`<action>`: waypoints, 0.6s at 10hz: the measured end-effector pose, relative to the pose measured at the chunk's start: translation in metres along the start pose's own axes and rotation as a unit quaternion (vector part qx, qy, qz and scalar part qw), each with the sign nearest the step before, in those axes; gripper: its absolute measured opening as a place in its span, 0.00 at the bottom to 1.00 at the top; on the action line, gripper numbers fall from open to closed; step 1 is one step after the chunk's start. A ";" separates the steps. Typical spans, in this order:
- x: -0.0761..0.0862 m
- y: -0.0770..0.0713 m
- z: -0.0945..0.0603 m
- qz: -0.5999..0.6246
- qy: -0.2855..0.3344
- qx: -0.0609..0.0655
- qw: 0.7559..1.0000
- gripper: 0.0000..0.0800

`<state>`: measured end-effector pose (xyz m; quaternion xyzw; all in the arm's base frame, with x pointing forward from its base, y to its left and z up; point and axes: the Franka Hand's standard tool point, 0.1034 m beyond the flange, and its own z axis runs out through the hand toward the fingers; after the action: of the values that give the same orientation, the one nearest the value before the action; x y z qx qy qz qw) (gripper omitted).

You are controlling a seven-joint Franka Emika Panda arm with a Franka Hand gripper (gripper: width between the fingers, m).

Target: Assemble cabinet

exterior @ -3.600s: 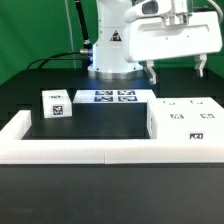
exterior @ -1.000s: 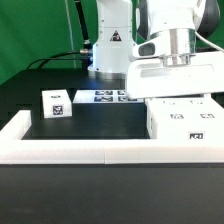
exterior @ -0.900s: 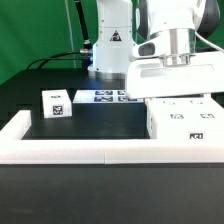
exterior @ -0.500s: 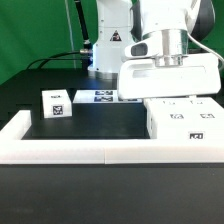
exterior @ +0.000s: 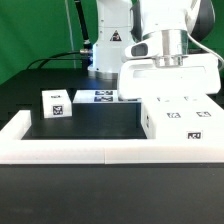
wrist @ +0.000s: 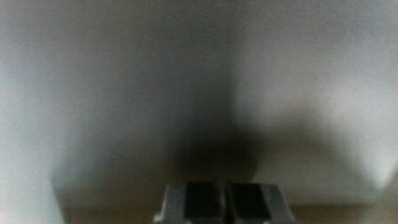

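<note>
The cabinet's large white box part (exterior: 180,118) with square tags stands at the exterior view's right, against the white border rail. My gripper (exterior: 168,92) is low over the box's far edge, and its fingertips are hidden behind the box. In the wrist view the gripper (wrist: 228,205) has its two dark pads nearly together, with only a thin pale strip between them. Everything else there is a close white blur. A small white tagged cube part (exterior: 55,103) sits at the exterior view's left.
The marker board (exterior: 100,96) lies flat at the back in front of the robot base. The long low white border rail (exterior: 70,150) runs along the front and up the left side. Black table lies between the cube and the box.
My gripper came down from high above to the box's far edge. In the last half second the box slid a little toward the exterior view's left.
</note>
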<state>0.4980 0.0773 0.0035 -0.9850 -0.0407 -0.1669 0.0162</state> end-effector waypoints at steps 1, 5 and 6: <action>0.000 0.000 0.000 -0.002 0.000 0.000 1.000 0.01; 0.016 0.006 -0.033 -0.017 -0.027 0.006 0.999 0.00; 0.021 0.006 -0.044 -0.018 -0.029 0.007 0.999 0.00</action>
<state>0.5045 0.0705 0.0517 -0.9883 -0.0598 -0.1387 0.0193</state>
